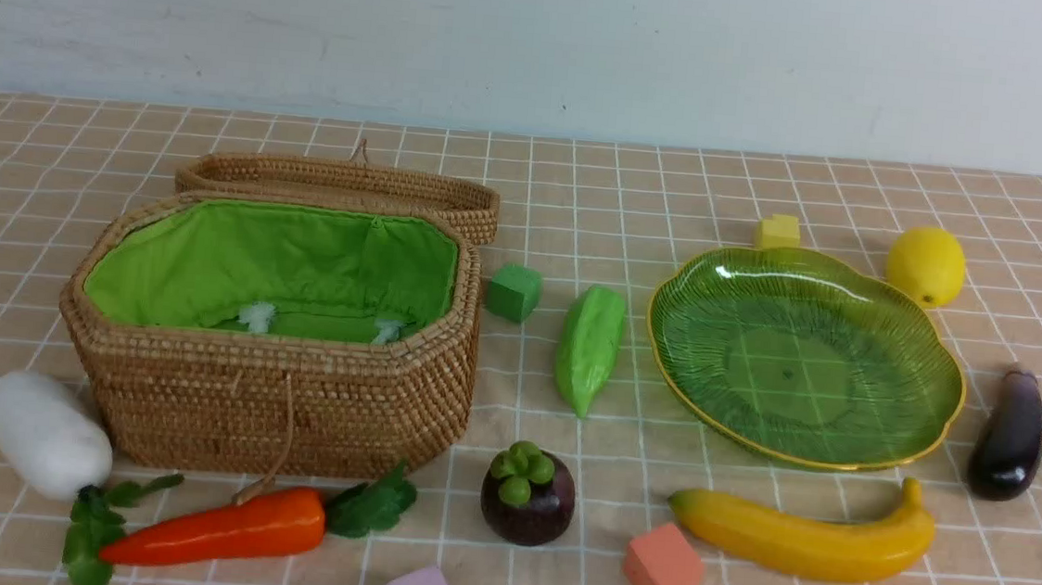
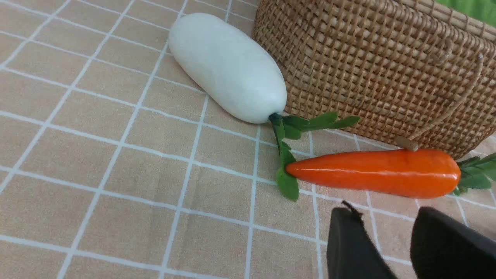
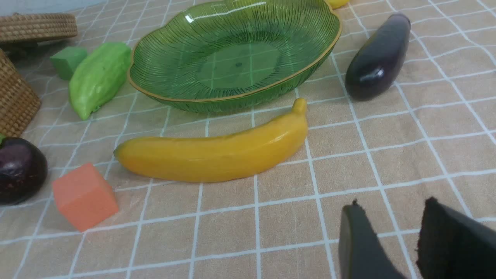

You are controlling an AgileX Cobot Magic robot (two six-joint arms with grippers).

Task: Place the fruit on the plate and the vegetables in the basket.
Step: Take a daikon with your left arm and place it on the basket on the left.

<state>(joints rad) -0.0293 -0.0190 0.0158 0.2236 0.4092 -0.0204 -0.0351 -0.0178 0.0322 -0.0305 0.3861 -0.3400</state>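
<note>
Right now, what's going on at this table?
Nothing is being handled yet. The left hand hovers open and empty near the carrot and radish beside the basket; the right hand hovers open and empty near the banana in front of the plate. The plate and basket show no produce; the basket is open, its lid behind it. The lemon, mangosteen, eggplant and gourd all lie on the cloth.

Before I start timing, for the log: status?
Left gripper and right gripper open, empty. Plate bare, nothing seen in basket; banana, lemon, mangosteen, radish, carrot, eggplant, gourd all on cloth. Lid off, behind basket; orange cube by banana tip.
</note>
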